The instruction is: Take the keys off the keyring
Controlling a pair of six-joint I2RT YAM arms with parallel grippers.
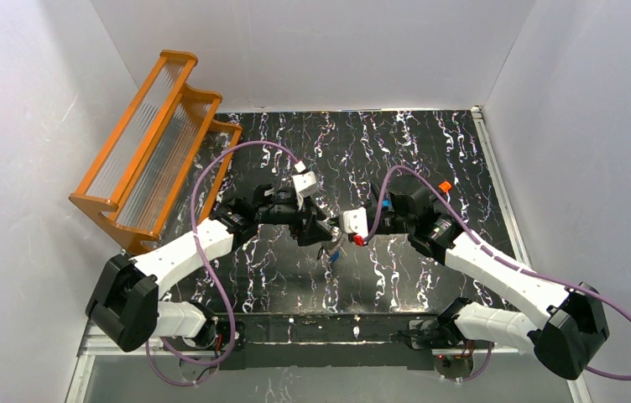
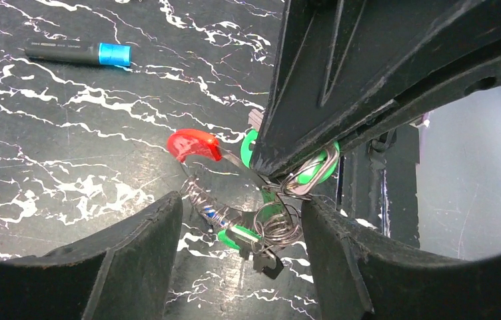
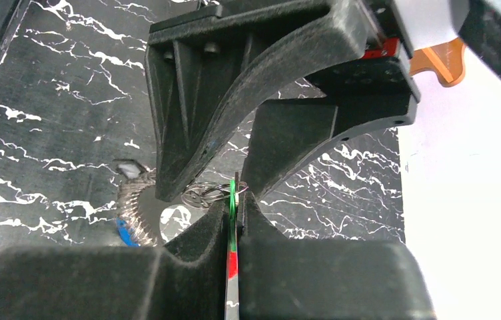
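The keyring [image 2: 276,225], a coil of silvery rings with a wound chain [image 2: 202,203], hangs above the table between the two arms. Several keys hang from it: a red head [image 2: 194,145] and green heads [image 2: 238,235] show. My right gripper [image 3: 234,200] is shut on a green key head [image 3: 233,197], seen edge-on between its pads, and comes in from the upper right in the left wrist view. My left gripper [image 2: 241,207] is open, its fingers on either side of the ring bunch, the right finger close beside the coils. In the top view the grippers meet at the bunch [image 1: 333,250].
An orange rack [image 1: 153,143] stands at the table's far left. A black cylinder with a blue tip [image 2: 78,52] lies on the dark marbled table, and one with an orange tip [image 1: 444,186] lies behind the right arm. White walls enclose the table.
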